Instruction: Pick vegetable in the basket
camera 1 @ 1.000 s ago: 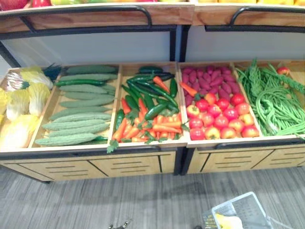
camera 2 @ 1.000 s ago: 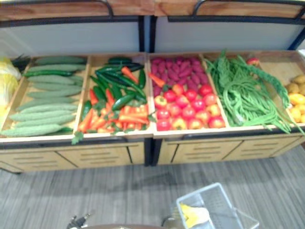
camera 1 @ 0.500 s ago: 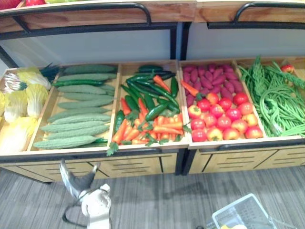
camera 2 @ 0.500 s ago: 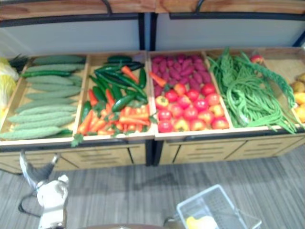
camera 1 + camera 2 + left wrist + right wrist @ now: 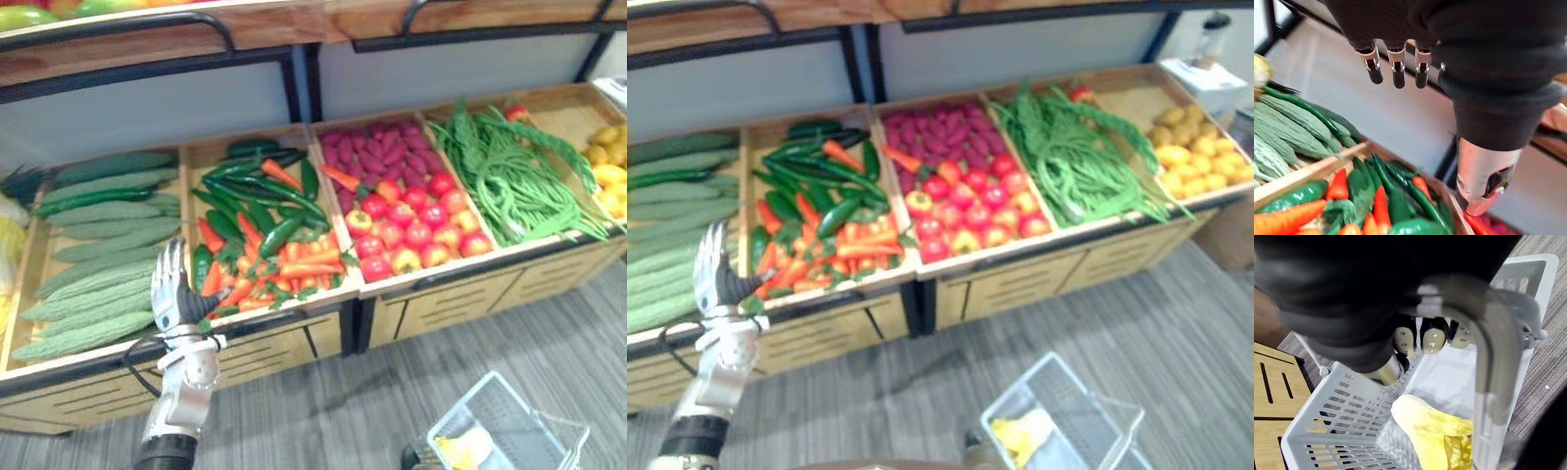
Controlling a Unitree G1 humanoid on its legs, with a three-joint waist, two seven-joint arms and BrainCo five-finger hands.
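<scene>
Wooden produce bench on grey striped carpet floor, left robot hand released at its front edge, right robot hand grasping white plastic basket by the handle

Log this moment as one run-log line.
left hand: open, empty, near carrots | right hand: shut on basket handle | basket: yellow vegetable inside

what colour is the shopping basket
The basket is white, with a grey handle; it shows best in the right wrist view.
</scene>
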